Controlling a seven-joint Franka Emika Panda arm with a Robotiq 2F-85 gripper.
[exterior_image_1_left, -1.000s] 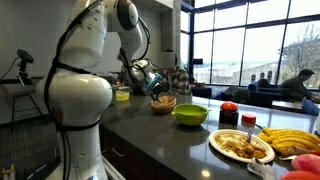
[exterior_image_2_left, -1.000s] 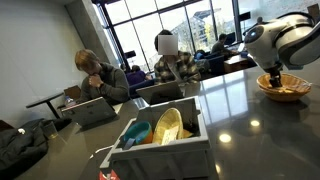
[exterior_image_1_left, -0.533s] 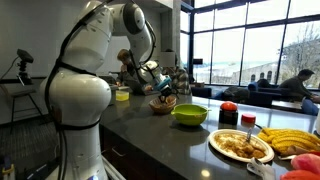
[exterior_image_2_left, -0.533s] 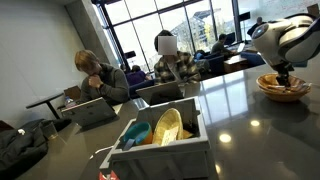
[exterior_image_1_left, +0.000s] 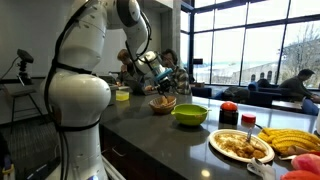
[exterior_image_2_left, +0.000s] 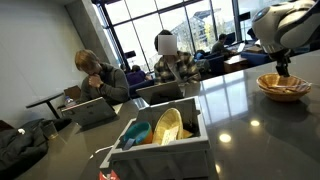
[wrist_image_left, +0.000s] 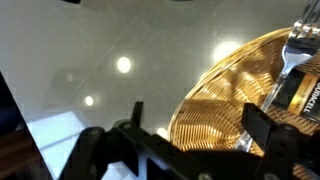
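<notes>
A woven golden basket (exterior_image_1_left: 163, 103) sits on the dark counter (exterior_image_1_left: 150, 130); it also shows in an exterior view as basket (exterior_image_2_left: 283, 87). In the wrist view the basket (wrist_image_left: 230, 95) holds a metal fork (wrist_image_left: 298, 45) and a dark labelled object (wrist_image_left: 300, 95). My gripper (wrist_image_left: 200, 120) hangs open just above the basket's near rim, nothing between its fingers. In both exterior views the gripper (exterior_image_1_left: 157, 76) (exterior_image_2_left: 280, 68) is a short way above the basket, not touching it.
A green bowl (exterior_image_1_left: 190, 115), a red-lidded jar (exterior_image_1_left: 229, 113), a plate of food (exterior_image_1_left: 240, 146) and bananas (exterior_image_1_left: 292, 140) lie along the counter. A yellow cup (exterior_image_1_left: 122, 94) stands behind the arm. A grey box (exterior_image_2_left: 165, 150) with dishes sits near the camera; people sit at tables beyond.
The gripper dipped down toward the basket half a second ago and has now risen above it, still open and empty.
</notes>
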